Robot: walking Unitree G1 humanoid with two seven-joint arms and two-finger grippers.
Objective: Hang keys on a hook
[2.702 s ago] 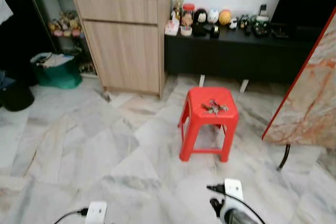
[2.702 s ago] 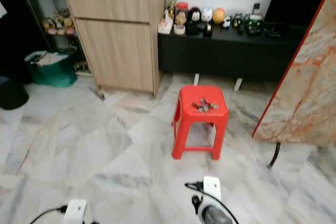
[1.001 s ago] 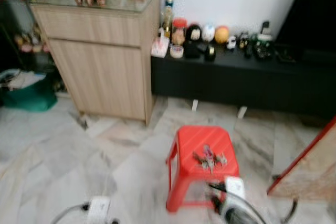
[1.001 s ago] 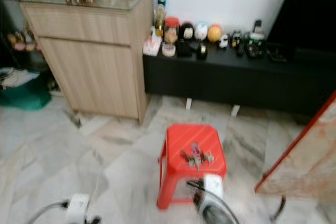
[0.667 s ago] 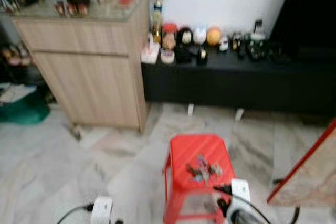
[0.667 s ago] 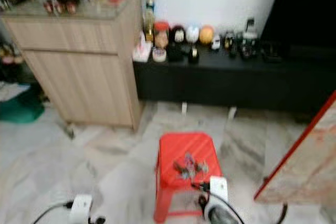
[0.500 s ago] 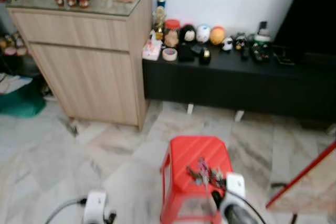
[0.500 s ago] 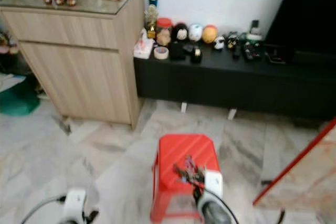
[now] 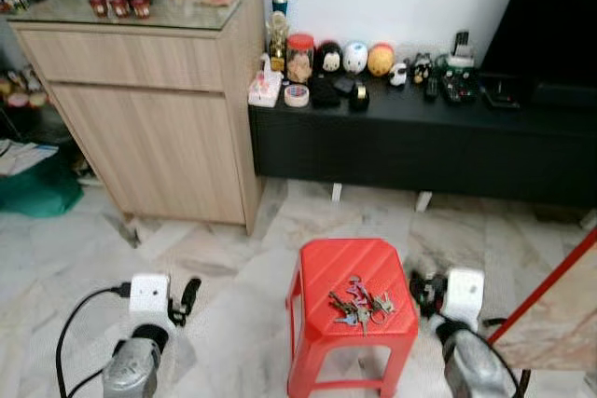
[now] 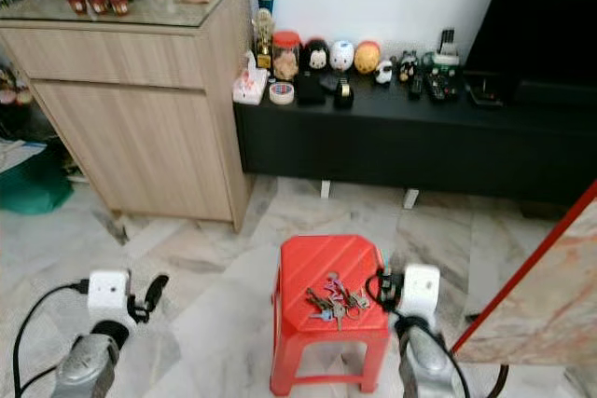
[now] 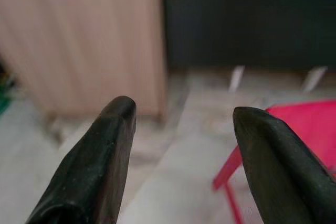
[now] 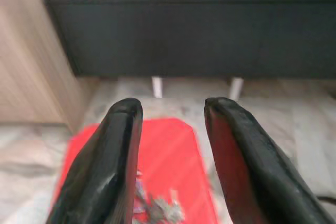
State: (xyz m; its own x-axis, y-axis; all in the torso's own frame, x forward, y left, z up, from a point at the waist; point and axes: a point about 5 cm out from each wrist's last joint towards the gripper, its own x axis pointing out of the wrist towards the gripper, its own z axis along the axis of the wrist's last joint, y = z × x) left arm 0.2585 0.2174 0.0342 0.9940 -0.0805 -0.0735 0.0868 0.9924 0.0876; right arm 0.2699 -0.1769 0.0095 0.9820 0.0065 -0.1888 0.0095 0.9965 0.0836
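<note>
The right gripper (image 12: 170, 145), fingers parted, points nearly level to the right of the keys (image 12: 157, 208) lying mid-seat on the red stool (image 9: 353, 295); the left gripper (image 11: 181, 145) gapes wide over bare floor (image 9: 233, 323).

You see a bright red ribbed stool (image 9: 354, 297), a pale wood-grain cabinet (image 9: 149, 128), a black bench (image 9: 420, 142) and a grey-veined white marble floor (image 9: 224, 258).

Even, soft indoor daylight, head views fairly sharp (slightly soft at edges), wrist views blurred, faint shadows
</note>
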